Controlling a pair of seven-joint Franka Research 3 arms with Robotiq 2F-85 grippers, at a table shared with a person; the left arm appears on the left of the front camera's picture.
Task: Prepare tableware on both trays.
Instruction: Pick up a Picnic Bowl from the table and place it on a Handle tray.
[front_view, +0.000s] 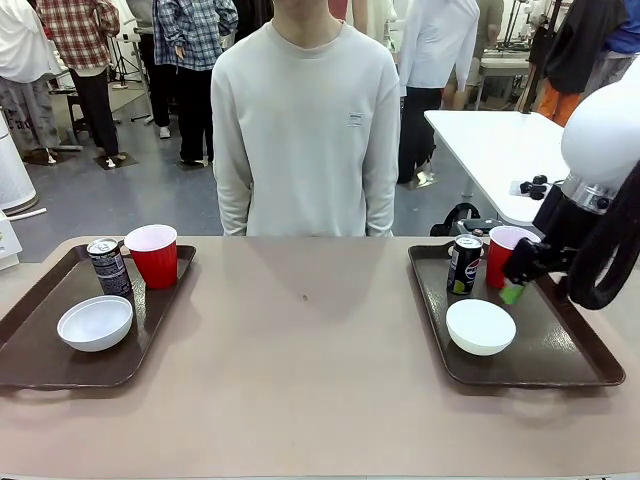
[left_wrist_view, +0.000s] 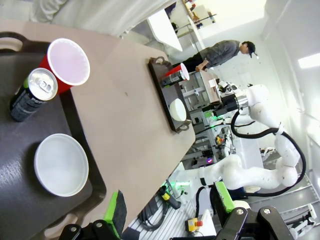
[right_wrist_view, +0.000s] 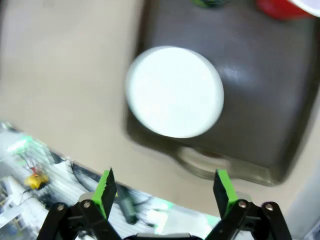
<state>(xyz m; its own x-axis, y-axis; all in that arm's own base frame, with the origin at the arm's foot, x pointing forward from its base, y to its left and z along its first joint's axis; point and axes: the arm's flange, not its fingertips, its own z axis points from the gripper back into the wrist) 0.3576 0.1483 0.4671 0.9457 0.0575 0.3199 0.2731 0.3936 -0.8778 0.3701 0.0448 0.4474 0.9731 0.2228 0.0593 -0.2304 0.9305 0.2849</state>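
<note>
The left gripper (left_wrist_view: 167, 215) has its fingers spread wide and holds nothing; in its wrist view the left tray (left_wrist_view: 20, 190) lies ahead of and beside its pads, well apart from them. On that tray a white bowl (front_view: 95, 323) sits nearest the robot's edge, with a slim black can (front_view: 109, 267) and a red cup (front_view: 153, 256) standing just beside each other at the far end. Across the bare table (front_view: 310, 340) a person (front_view: 305, 120) stands at the far side, arms down. The right tray (front_view: 560, 350) carries a Pepsi can (front_view: 464, 264) and a second red cup (front_view: 503, 253) close together at its far end, and a second white bowl (front_view: 481, 326) nearer the robot. The right gripper (front_view: 519, 278) hovers over this tray, just beside the cup and above and behind the bowl, its fingers spread and empty; its wrist view is blurred, with the bowl ahead of the pads.
</note>
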